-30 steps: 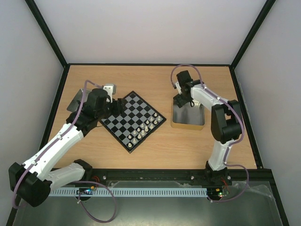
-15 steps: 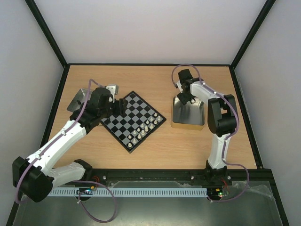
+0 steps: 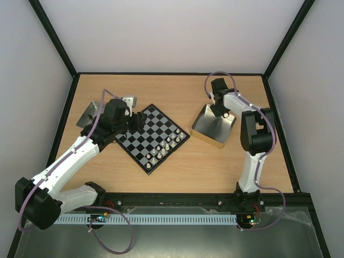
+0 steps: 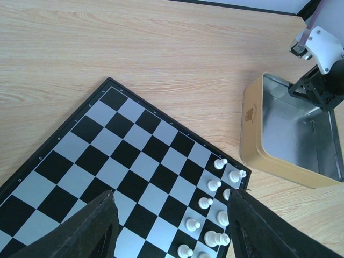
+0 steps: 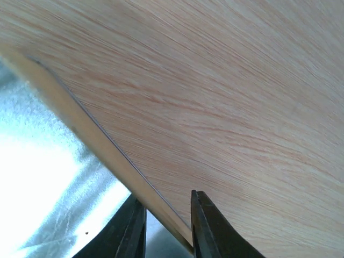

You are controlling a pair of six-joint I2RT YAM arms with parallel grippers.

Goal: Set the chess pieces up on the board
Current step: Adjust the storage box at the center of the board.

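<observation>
We judge the chess pieces (image 4: pixel 214 185), lower right on the board (image 4: pixel 134 156), light and tippy; pinch each mid-body. Left gripper (image 4: pixel 172 196) gapes, empty; right gripper (image 5: pixel 165 199) clamps the tray (image 4: pixel 279 166) wall.

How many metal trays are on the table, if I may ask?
2. The left tray lies left of the board, partly behind the left arm; the right tray sits right of it, its rim in the right gripper.
</observation>
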